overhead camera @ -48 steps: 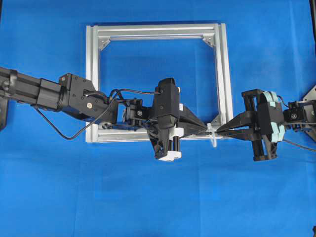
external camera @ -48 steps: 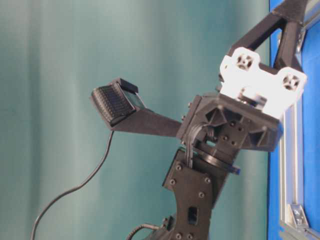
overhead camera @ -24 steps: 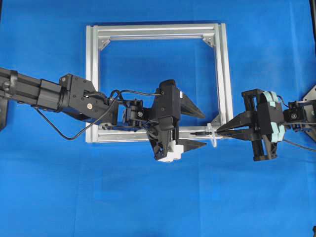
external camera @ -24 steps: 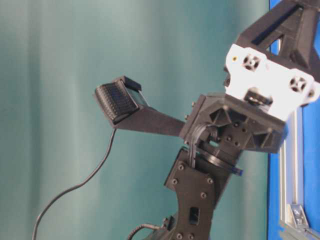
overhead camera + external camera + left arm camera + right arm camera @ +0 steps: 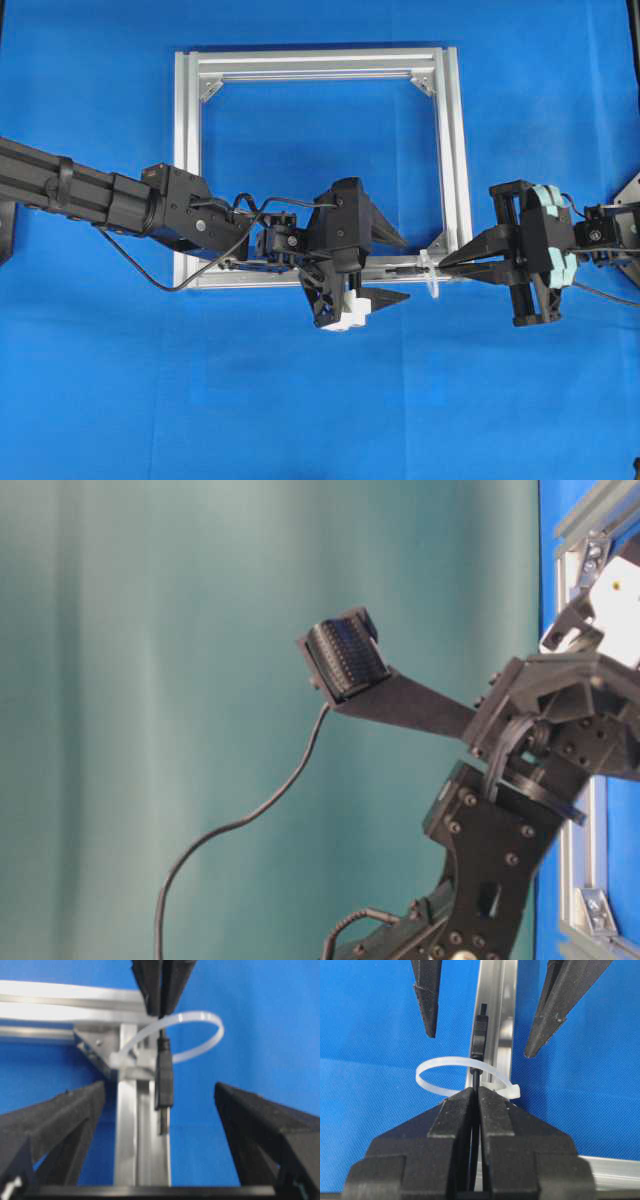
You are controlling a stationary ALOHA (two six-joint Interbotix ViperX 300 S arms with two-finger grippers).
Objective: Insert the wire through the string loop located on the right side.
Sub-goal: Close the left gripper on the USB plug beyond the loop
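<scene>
Sitting on a blue cloth (image 5: 320, 400), a square aluminium frame (image 5: 318, 62) leaves open cloth on all sides; most free room lies below the frame's bottom bar and inside the square. The string loop (image 5: 462, 1076), a whitish translucent tie, sticks out at the frame's bottom-right corner, near a silver corner bracket (image 5: 92, 1050). The wire (image 5: 478, 1040) is thin and black with a thicker dark plug tip; it passes through the loop, plug end poking out on the left arm's side, lying along the bar. Right gripper (image 5: 447, 266) is pinched shut on the wire just right of the loop. Left gripper (image 5: 401, 270) has jaws spread wide, fingers either side of the plug, not touching it. A second ago the left jaws were pressed together at the plug; now they stand apart, and the left arm sits a bit lower in the overhead view. Right gripper unchanged.
</scene>
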